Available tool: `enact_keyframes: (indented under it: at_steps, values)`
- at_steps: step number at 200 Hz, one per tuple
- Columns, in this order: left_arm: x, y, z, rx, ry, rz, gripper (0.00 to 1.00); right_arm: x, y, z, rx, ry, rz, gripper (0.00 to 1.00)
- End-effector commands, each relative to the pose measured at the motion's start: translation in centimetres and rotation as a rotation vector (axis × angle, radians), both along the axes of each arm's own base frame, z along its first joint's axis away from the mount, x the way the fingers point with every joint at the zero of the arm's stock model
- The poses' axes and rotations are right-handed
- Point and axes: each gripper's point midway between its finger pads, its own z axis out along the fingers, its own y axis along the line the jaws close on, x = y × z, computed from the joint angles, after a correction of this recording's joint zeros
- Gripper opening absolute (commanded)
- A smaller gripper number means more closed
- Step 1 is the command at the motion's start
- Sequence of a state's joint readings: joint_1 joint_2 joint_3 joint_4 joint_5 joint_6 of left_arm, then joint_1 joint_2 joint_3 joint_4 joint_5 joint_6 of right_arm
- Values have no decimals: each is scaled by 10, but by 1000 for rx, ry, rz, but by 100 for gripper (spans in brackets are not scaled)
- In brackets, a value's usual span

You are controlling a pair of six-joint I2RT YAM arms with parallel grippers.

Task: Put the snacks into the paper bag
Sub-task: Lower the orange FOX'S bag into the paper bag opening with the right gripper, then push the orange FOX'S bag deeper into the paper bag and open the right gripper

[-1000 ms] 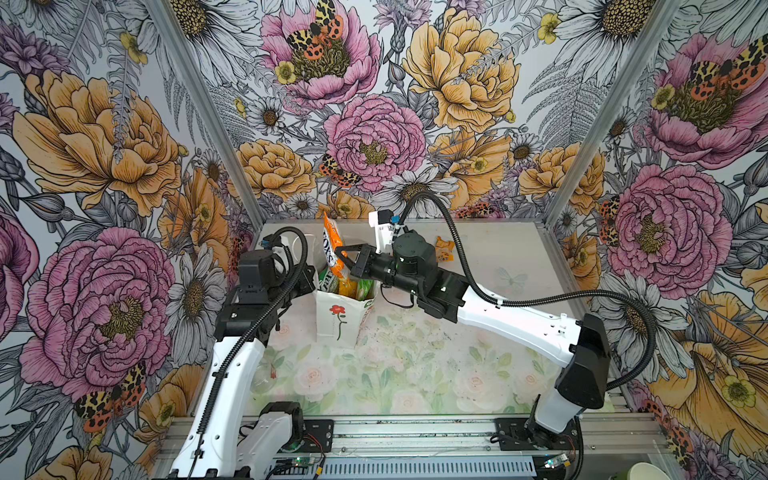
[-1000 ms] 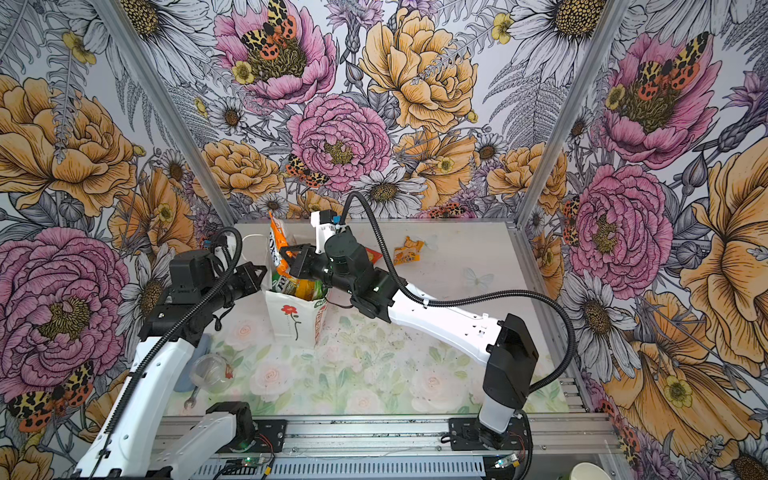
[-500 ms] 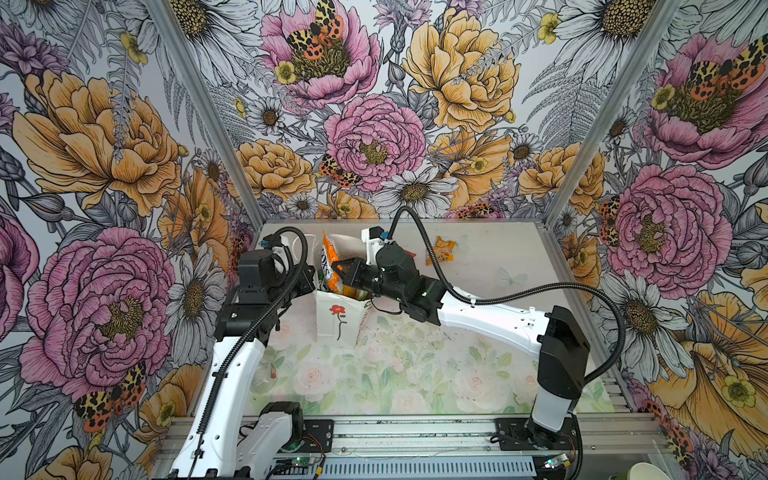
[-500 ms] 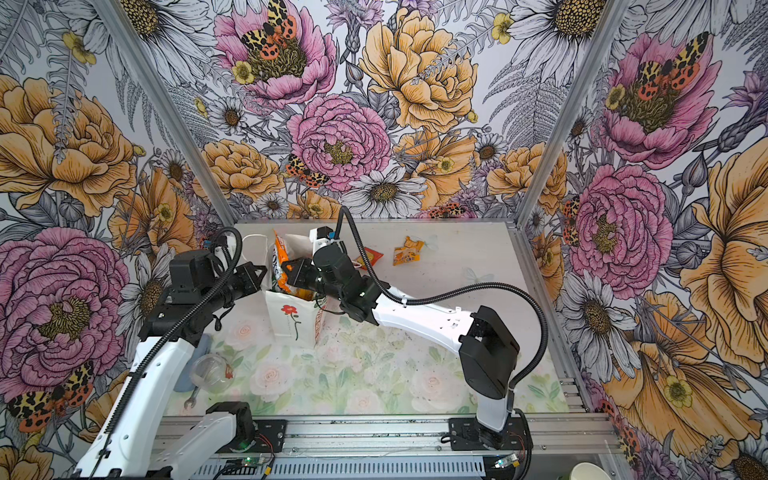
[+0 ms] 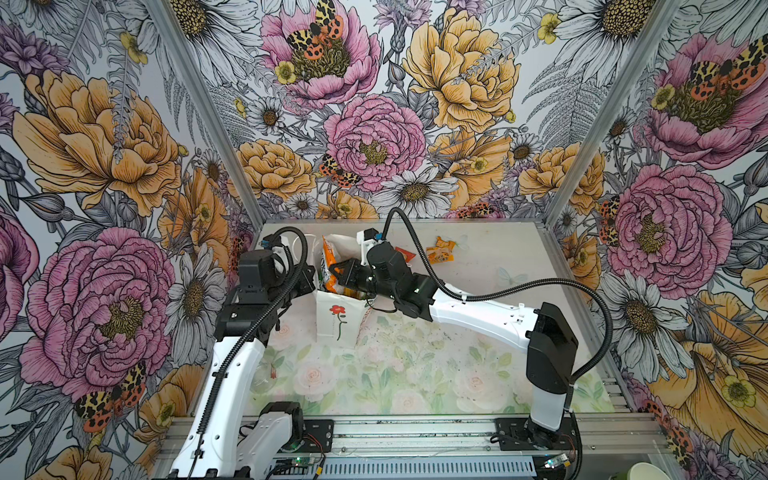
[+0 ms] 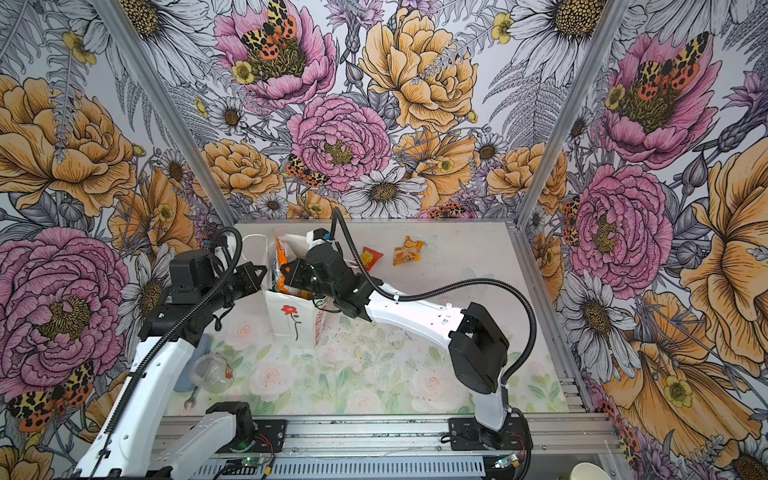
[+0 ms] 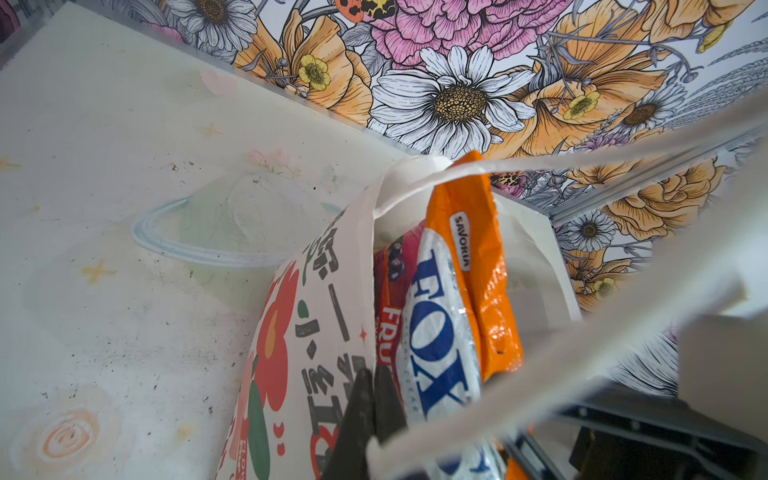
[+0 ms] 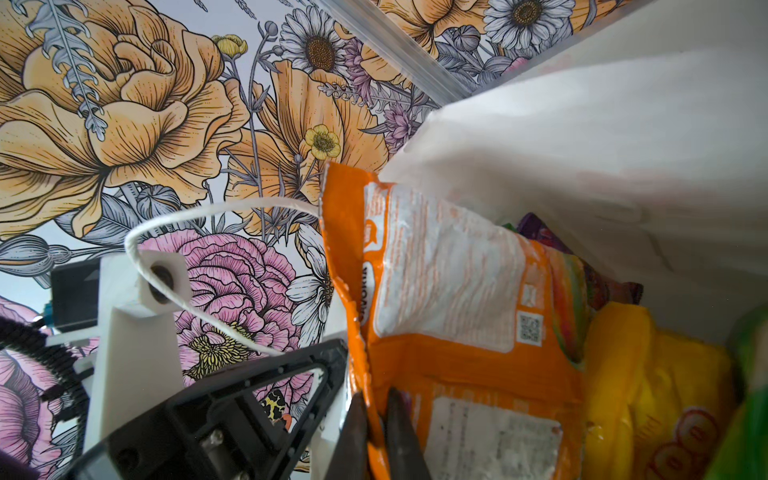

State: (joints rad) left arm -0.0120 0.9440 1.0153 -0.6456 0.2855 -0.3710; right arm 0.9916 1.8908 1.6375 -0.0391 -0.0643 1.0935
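While right gripper point(image 8: 376, 419) stays clamped on orange-white packet point(image 5: 330, 266), packet sinks lower into paper bag point(image 5: 336, 322) mouth, centre-left in both top views. Left gripper point(image 7: 372, 399) pinched together on bag rim. Yellow-orange packet point(image 6: 407, 252), red packet point(image 6: 370, 257) lie on surface point(image 6: 457, 257) right of bag: more trips likely.

Snack packets point(image 5: 330, 266) upright in the paper bag point(image 5: 337, 320), left of table point(image 5: 478, 374) centre; loose packets point(image 5: 441, 254) behind, rightward.

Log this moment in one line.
left gripper shut on paper bag | right gripper shut on orange packet at bag mouth | red packet, yellow-orange packet on table
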Motion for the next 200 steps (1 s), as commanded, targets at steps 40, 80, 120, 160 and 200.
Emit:
enact_keyframes:
  at_steps: [40, 80, 120, 160, 200]
  values:
    - [2, -13, 33, -35, -124, -65, 3, 7, -16, -23, -225, -26, -22, 0]
    - [1, -15, 35, -41, -129, -78, 3, 15, -30, -27, -346, -70, -54, 0]
    - [1, -17, 35, -47, -132, -88, 3, 13, -4, -45, -396, -24, 61, 0]
    - [1, -16, 36, -44, -135, -85, 3, 11, 11, -63, -442, -4, 108, 0]
    - [1, -17, 36, -47, -136, -87, 3, 17, 13, -72, -483, 0, 105, 0]
